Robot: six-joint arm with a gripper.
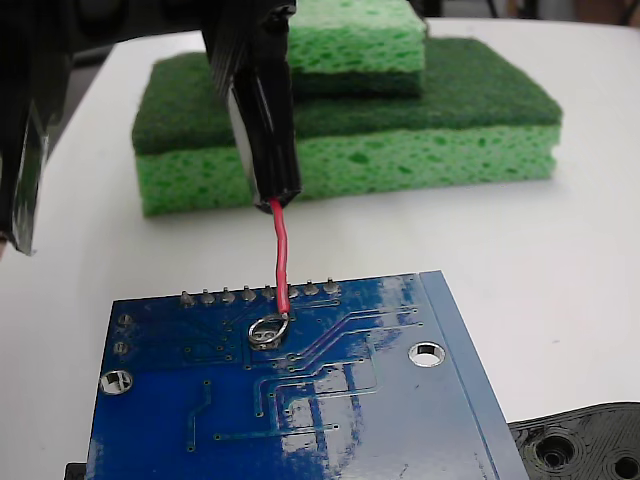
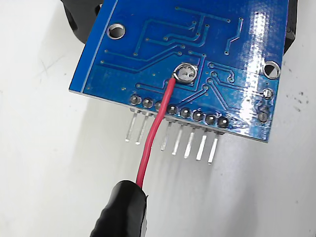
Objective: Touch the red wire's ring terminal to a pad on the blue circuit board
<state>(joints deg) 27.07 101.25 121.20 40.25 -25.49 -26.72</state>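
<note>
The blue circuit board [image 1: 300, 410] lies flat on the white table at the front of the fixed view. My gripper [image 1: 268, 180] hangs above its far edge, open, with the red wire [image 1: 281, 255] fixed to the black wrapped tip of one finger. The wire runs straight down over the row of solder pins [image 1: 260, 293]. Its ring terminal [image 1: 268, 330] rests on the board, lying over the silver pad. In the wrist view the ring terminal [image 2: 186, 73] encircles the pad [image 2: 187, 74] on the board [image 2: 207, 34], and the red wire [image 2: 153, 138] leads back to my gripper [image 2: 121, 212].
Two green sponges, a large one [image 1: 400, 150] with a smaller one [image 1: 355, 40] on top, stand behind the board. A black plastic piece with holes [image 1: 580, 445] lies at the board's right front corner. A dark object [image 1: 25, 120] blocks the left edge.
</note>
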